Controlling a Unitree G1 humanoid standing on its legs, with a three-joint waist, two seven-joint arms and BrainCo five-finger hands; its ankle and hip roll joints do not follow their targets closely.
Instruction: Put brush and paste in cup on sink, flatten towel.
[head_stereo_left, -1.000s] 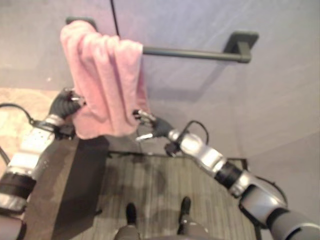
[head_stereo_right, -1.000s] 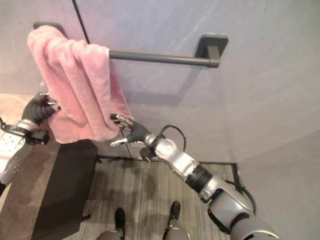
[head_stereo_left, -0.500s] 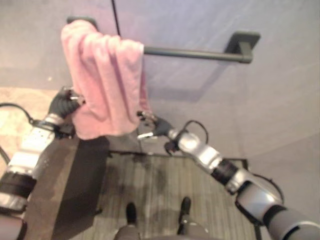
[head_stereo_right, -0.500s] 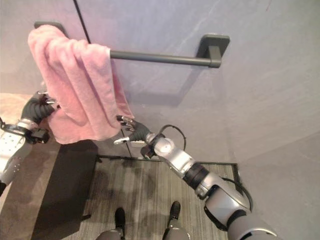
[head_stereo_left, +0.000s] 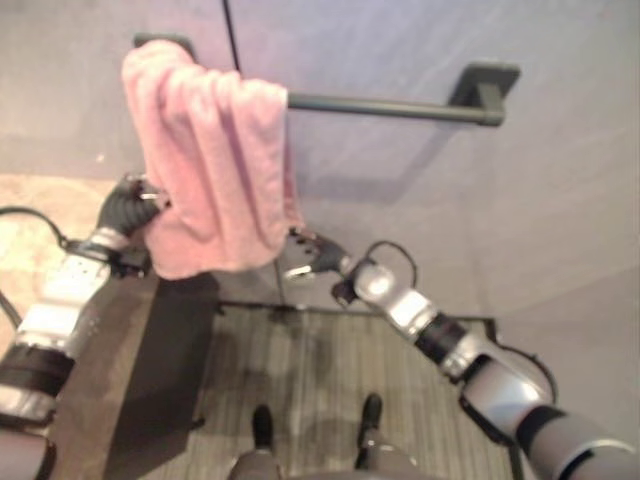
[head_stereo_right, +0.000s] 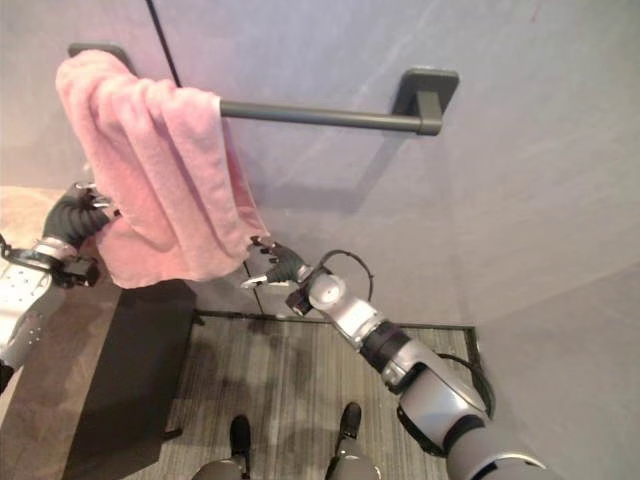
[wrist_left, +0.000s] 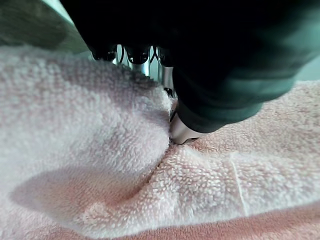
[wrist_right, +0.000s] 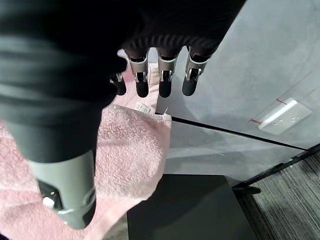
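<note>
- Pink terry towel (head_stereo_right: 160, 170) hangs bunched over one end of a dark towel bar (head_stereo_right: 320, 115) that is fixed to a grey wall (head_stereo_right: 520, 180); most of the bar, out to its bracket on the robot's right, is bare.
- Its cloth falls in thick folds, narrow at the top and wider at the lower hem, and is gathered rather than spread along the bar.
- At the hem on the robot's left, the left hand (head_stereo_right: 75, 215) is at the towel's lower edge; in the left wrist view its fingers (wrist_left: 137, 55) are sunk into the pile, with cloth bulging over them and the thumb (wrist_left: 182, 131) pressed against a fold, so it is clamped on the towel.
- At the opposite lower corner, the right hand (head_stereo_right: 275, 262) hovers just beside the hem; the right wrist view shows its fingers (wrist_right: 165, 75) straight and apart, pointing toward the towel's corner with a small white tag (wrist_right: 143, 106), and I cannot tell whether the tips touch the cloth.
- Below the towel stands a black cabinet (head_stereo_right: 135, 370), its top edge near the hem.
- Beside the cabinet the floor (head_stereo_right: 290, 390) is grey striped carpet.
- On the wall in the right wrist view sits a white plate (wrist_right: 280, 116).
</note>
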